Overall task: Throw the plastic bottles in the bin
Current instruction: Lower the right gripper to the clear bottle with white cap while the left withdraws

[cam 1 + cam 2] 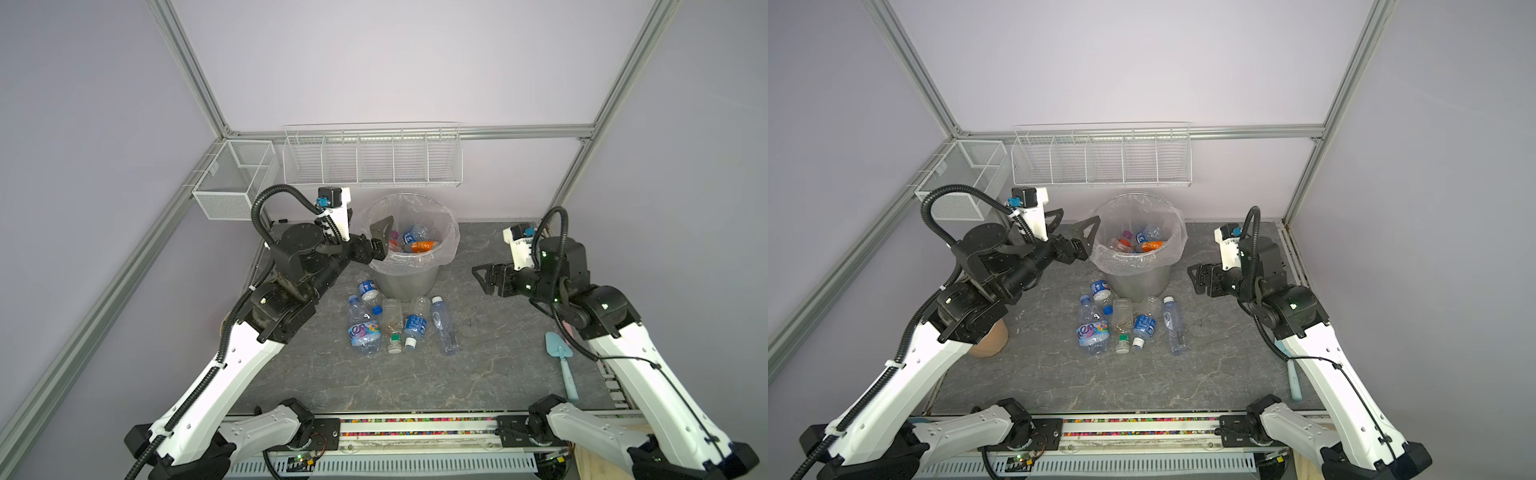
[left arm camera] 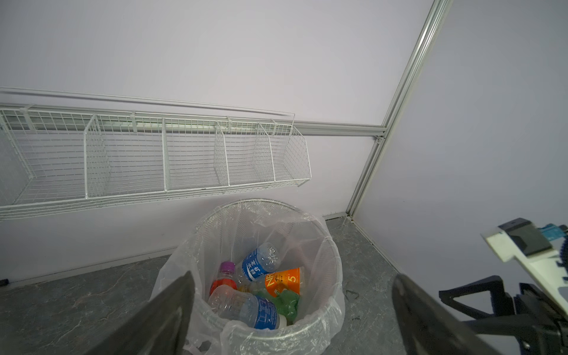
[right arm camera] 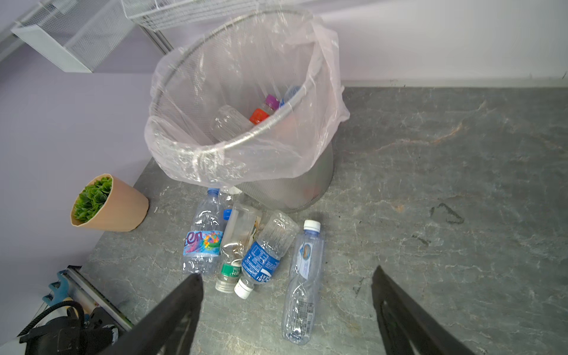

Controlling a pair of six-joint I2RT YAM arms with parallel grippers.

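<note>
Left gripper [image 1: 1077, 222] gapes empty at the bin [image 1: 405, 284] rim; right gripper [image 1: 482, 276] hovers spread and empty too. Those plastic bottles [image 3: 261, 255] look light, crumply and slick: best pinched across the labelled waist.

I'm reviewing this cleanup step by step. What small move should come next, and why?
Probably lower the right hand toward the slim white-capped bottle: that hand is open and empty, the bottle lies on its side of the pile, and the left hand is open by the bin.

Grey bin [image 3: 292, 190], blue-labelled bottles [image 3: 260, 262] (one orange-labelled), marbled grey table [image 3: 445, 246].
</note>
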